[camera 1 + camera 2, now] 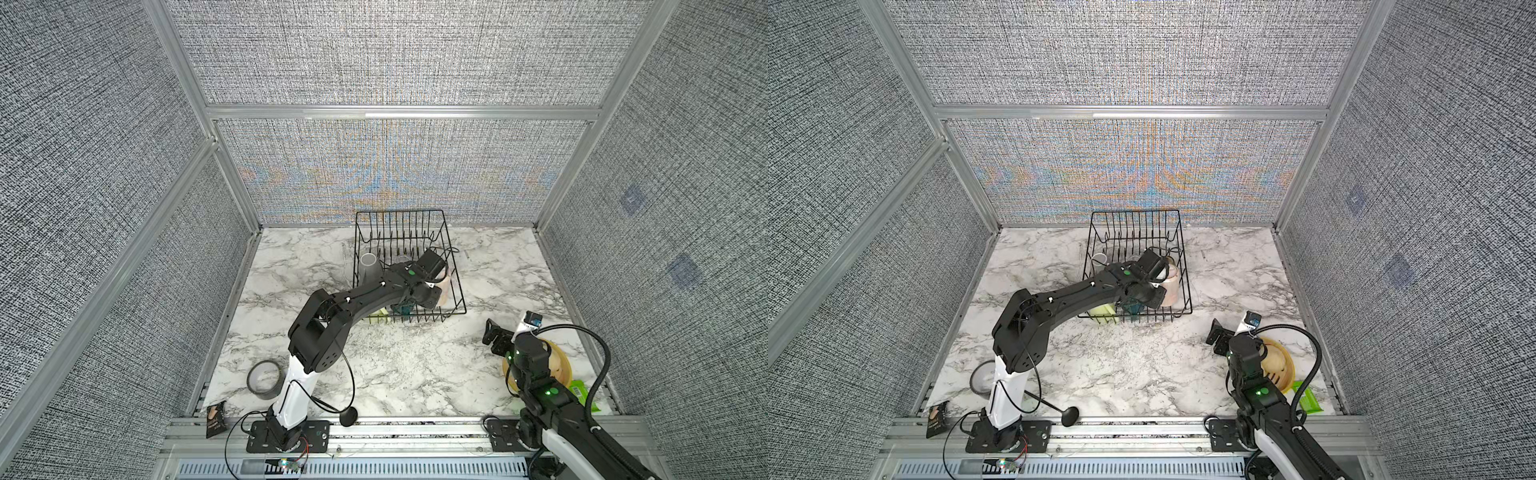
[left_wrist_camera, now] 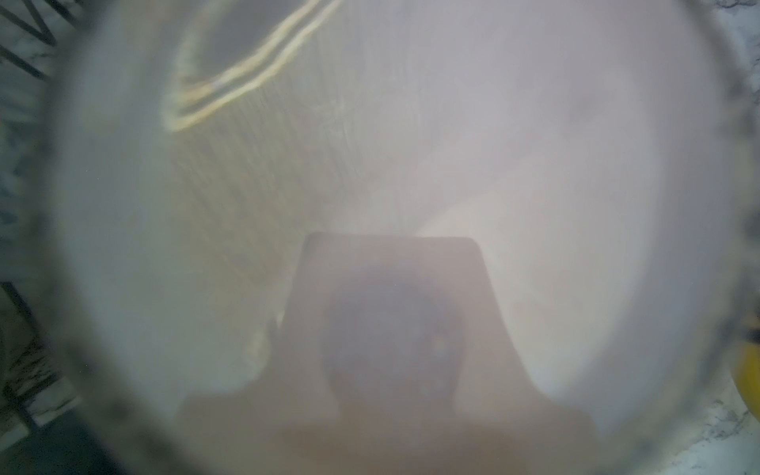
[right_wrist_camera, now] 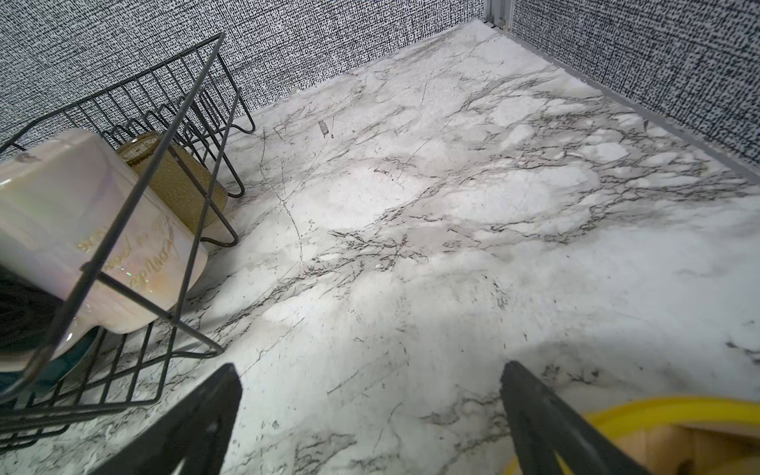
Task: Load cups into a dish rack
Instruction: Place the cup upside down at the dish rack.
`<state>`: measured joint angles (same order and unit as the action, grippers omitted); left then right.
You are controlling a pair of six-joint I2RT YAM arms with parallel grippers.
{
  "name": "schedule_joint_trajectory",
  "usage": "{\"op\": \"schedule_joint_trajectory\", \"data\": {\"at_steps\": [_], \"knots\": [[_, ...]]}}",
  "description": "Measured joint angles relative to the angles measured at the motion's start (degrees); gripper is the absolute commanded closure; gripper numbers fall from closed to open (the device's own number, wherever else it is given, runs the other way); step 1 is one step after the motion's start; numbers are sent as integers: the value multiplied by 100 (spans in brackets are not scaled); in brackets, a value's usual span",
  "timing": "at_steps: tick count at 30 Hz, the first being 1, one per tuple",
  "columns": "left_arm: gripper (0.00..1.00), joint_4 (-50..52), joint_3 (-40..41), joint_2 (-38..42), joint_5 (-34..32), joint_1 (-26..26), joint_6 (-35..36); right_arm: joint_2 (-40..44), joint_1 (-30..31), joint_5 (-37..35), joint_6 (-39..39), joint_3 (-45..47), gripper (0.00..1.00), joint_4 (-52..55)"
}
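Grip first: the left end effector is deep in the dish rack, jaws narrow. We judge them pinched on the handle of the pink mug. The mug sits in the rack's near right corner, right at the end effector. Its long axis is tilted, base up toward the left wrist, mouth down in the rack.

Only the left arm is near. The right end effector hangs wide and empty over the worktop, well apart from the rack, beside the yellow steamer basket.

The right wrist view gives us the mug's outside and tilt, plus the amber tumbler just behind it. The left wrist view is mostly blurred mug base. Both top views hide the grip under the wrist.
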<state>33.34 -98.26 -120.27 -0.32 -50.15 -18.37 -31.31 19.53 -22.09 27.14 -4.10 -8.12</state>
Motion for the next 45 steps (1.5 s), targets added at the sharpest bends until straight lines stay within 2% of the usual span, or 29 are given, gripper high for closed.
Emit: {"op": "schedule_joint_trajectory", "data": {"at_steps": [3,8,18,33,35,39,43,45], "knots": [[72,-48,-44,-59,-81,4,31,-48,-22,22,0,-22,1,-26],[63,-74,-66,-72,-74,4,28,-179,-42,79,-17,-31,1,-136],[62,-61,7,256,-55,-15,-59,-251,-79,282,-22,-149,1,-79],[59,85,621,1814,-278,-120,-162,-713,-83,452,-385,-623,1,-79],[55,168,704,2074,-407,-125,-166,-828,-83,448,-439,-708,1,-223],[40,343,992,2702,-988,-122,-267,-1405,-85,413,-527,-841,1,-426],[24,308,1755,3517,-1749,-31,-267,-1853,-83,256,-590,-1187,1,-579],[3,125,2312,3921,-2070,155,-273,-2041,-83,125,-603,-1316,1,-629]]}}
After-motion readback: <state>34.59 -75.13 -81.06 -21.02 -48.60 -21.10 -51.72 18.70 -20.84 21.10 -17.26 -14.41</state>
